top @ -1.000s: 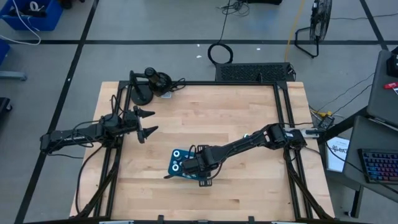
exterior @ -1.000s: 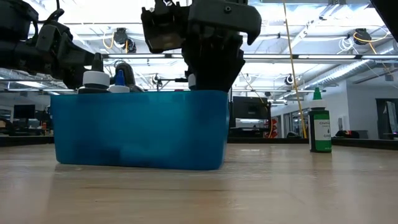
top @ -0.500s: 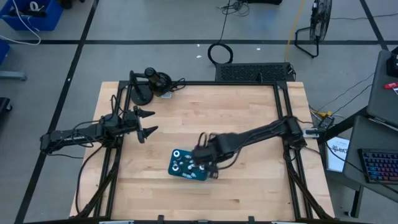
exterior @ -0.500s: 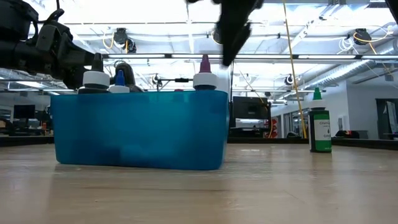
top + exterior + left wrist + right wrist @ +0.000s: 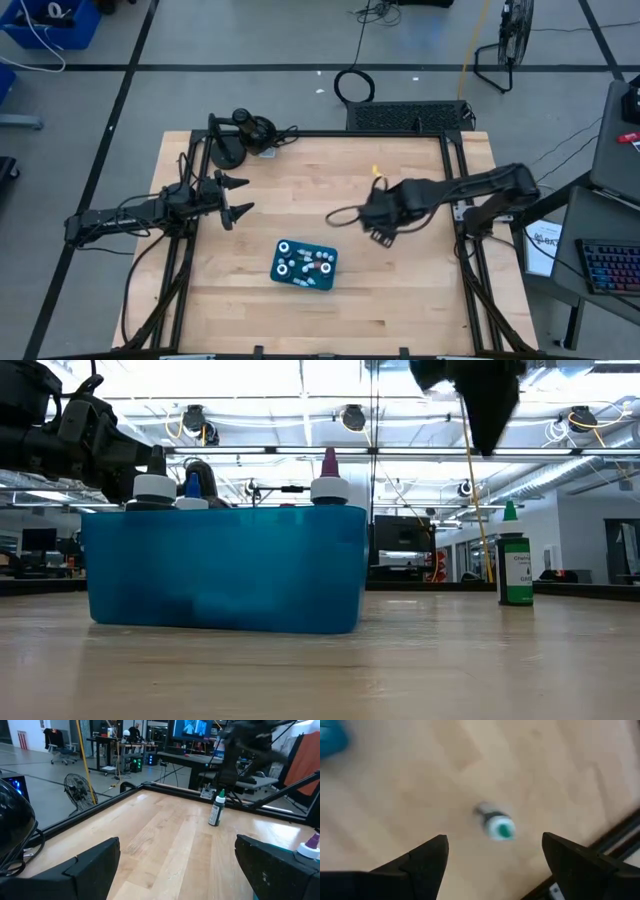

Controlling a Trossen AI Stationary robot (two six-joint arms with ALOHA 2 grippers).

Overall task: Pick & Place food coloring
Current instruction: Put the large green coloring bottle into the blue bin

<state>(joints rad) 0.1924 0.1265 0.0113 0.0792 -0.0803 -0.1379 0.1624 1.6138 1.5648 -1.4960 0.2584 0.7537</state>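
Since the earlier frame the right pincer (image 5: 378,235) has left the teal plastic bin (image 5: 304,283) and swung toward the far right of the pale wooden surface (image 5: 300,190); its fingers are spread and empty; seen from above, the bin holds several small white-capped food coloring bottles (image 5: 303,267), while the left pincer (image 5: 238,197) waits released near the left edge.

At table height, white caps and one purple tip (image 5: 329,463) rise above the bin's rim (image 5: 224,512); a green dropper bottle (image 5: 515,560) stands upright, well apart to the right; the right arm hangs above it.

From the left wrist, that green bottle (image 5: 216,809) stands alone on the wood.

From the right wrist, its green-tipped white cap (image 5: 500,829) lies between the spread fingers (image 5: 420,860), below them.

Such a bottle looks light, stiff and smooth, easily toppled; I would grip its body just under the cap.
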